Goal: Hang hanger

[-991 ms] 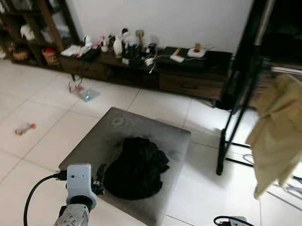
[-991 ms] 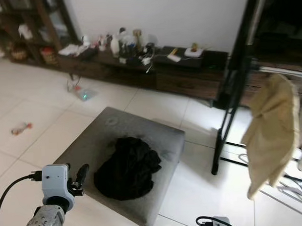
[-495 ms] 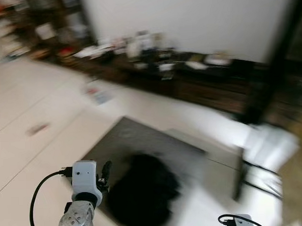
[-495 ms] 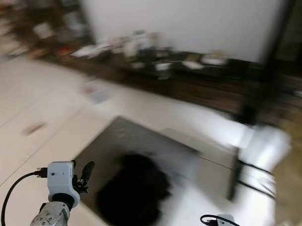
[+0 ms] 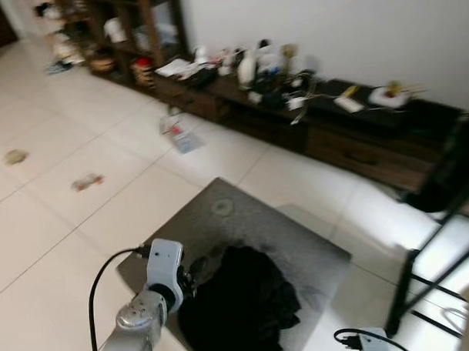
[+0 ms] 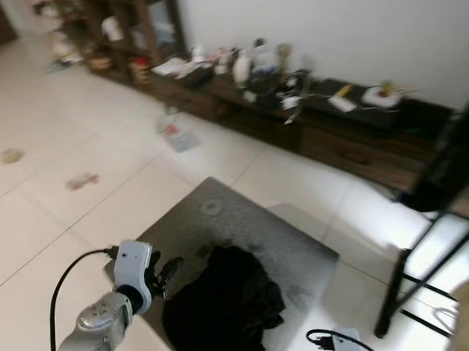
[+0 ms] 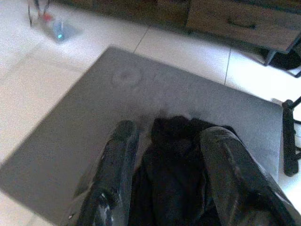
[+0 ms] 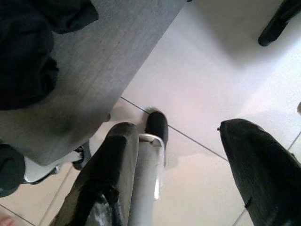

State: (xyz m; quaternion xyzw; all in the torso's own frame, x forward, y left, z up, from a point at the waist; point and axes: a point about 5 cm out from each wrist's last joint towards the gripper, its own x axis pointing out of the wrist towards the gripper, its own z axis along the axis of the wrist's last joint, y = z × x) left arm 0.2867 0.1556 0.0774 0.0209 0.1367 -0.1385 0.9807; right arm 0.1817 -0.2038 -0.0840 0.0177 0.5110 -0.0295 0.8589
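While black garment [image 5: 237, 305] lies on ottoman [image 5: 228, 219].

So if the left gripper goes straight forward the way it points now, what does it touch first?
Most likely the black cloth heaped on the grey ottoman. The left gripper, fingers open, points right at it; the depth between them is unclear.

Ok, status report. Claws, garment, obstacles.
Left claw open, poised over black garment on ottoman. Right claw open, empty, above floor. No hanger seen.
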